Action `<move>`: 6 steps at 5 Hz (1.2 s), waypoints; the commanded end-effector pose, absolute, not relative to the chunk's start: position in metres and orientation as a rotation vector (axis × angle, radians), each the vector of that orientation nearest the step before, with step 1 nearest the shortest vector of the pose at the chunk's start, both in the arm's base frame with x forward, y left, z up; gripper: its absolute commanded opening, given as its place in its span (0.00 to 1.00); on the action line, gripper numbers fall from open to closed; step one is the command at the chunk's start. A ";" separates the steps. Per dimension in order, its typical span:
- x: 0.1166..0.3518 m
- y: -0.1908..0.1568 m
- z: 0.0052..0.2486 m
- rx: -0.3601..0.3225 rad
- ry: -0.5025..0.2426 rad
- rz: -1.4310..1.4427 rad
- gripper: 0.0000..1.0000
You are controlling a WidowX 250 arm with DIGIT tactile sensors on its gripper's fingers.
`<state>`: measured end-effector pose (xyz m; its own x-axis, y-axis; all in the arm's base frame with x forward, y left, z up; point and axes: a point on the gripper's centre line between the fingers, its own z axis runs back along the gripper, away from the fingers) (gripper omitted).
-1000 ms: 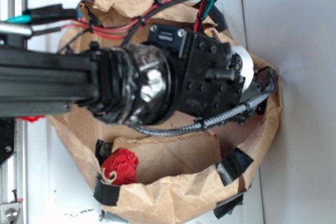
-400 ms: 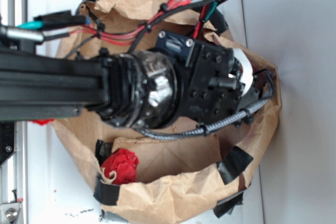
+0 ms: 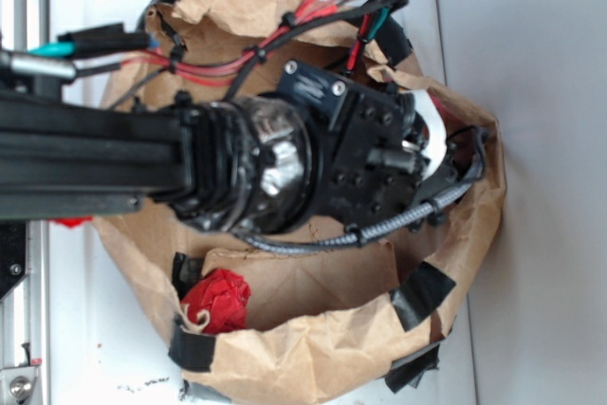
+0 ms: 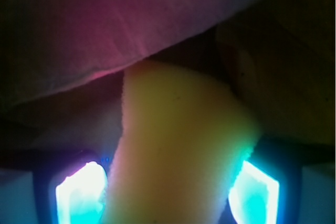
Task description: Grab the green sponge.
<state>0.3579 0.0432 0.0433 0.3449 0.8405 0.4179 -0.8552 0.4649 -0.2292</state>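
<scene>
I see the end effector (image 4: pixel 168 192) clamped on the green sponge (image 4: pixel 178 150): soft yellow foam, curved edge, filling the gap between glowing pads (image 4: pixel 81 192).

Paper bag (image 3: pixel 313 348) walls close around tool (image 3: pixel 432 154)
</scene>
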 end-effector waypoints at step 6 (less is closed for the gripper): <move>0.331 0.054 0.124 -0.060 -0.339 0.892 0.00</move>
